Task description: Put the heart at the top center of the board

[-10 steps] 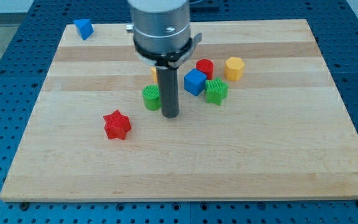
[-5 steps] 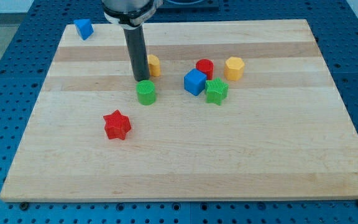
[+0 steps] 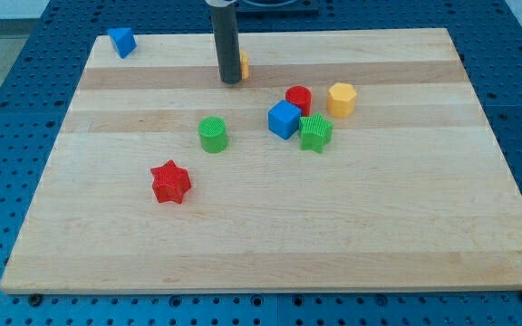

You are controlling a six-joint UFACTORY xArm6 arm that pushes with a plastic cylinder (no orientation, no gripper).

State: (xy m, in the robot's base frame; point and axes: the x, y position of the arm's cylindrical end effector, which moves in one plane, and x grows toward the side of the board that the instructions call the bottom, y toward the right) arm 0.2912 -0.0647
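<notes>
Tip (image 3: 230, 81) near worktop (image 3: 406, 226) top centre, touching orange block (image 3: 243, 64), mostly hidden behind rod. No fingers; nothing held. Green cylinder (image 3: 213, 134) well below.

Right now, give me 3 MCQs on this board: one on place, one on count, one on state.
1. Where is my tip?
A. Against the view's left side of the yellow block near the view's top
B. Beside the red star
C. Off the board

2. How many green blocks are there?
A. One
B. Two
C. Three

3. How do the blue cube and the green star stand?
A. Stacked
B. Far apart
C. Side by side, very close

Answers:
1. A: the rod partly hides that block, so its shape cannot be told.
2. B: the green cylinder and the green star.
3. C: they sit next to each other; contact cannot be told.
</notes>
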